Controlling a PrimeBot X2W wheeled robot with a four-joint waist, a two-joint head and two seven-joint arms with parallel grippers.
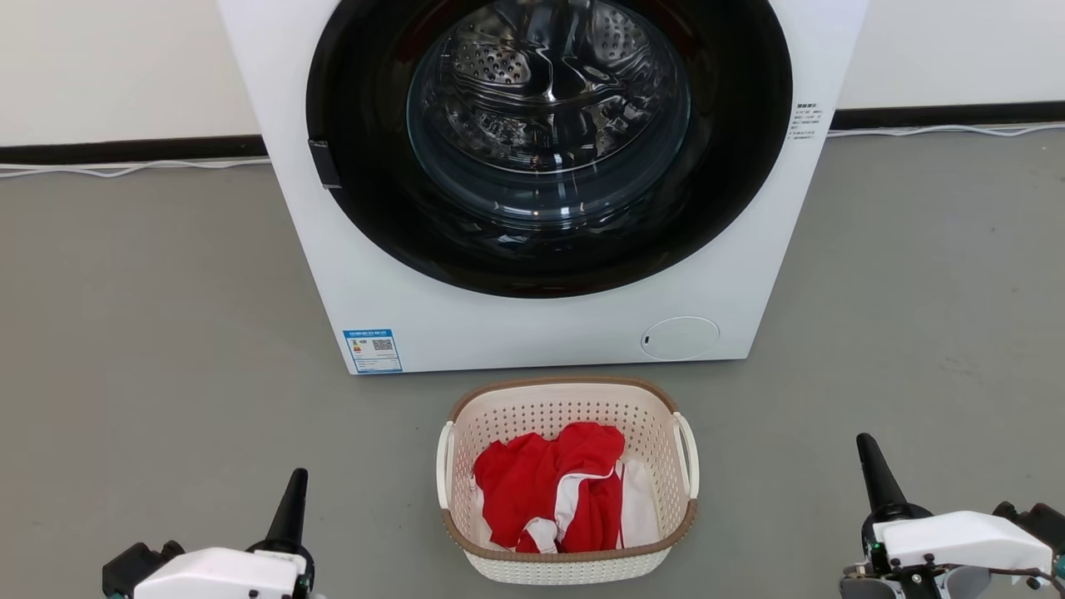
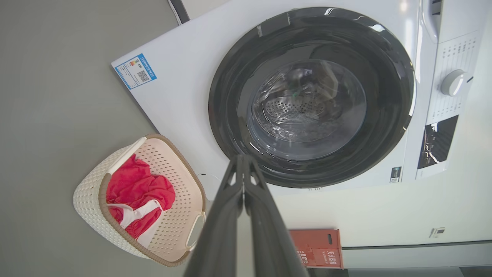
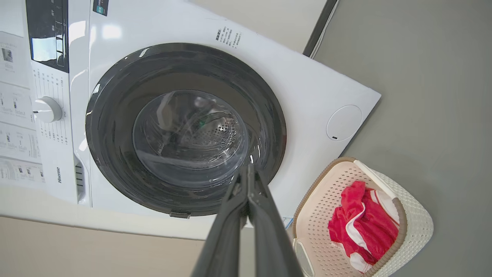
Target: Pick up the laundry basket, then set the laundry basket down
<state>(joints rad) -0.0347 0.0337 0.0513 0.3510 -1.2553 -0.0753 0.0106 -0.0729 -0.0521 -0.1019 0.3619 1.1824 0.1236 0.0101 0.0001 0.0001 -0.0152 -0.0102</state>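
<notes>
Both pinched closed, empty: left tool (image 1: 297,478), right tool (image 1: 866,443), flanking laundry basket (image 1: 541,416) on floor (image 1: 166,333) before washer (image 1: 732,274).

Both arms are low at the bottom of the head view, approx mirrored. L gripper (image 1: 295,487) is at lower left, fingers pressed together into one dark spike pointing up and leaning a bit inward. The white L wrist housing (image 1: 218,572) is at the frame edge below it. R gripper (image 1: 867,449) is at lower right, likewise closed tight and leaning inward, w/ the white R wrist housing (image 1: 957,537) beneath. Wrist cams agree: L fingers (image 2: 225,215) meet at the tips w/ no gap, and R fingers (image 3: 226,231) do the same. Both are empty.
</notes>
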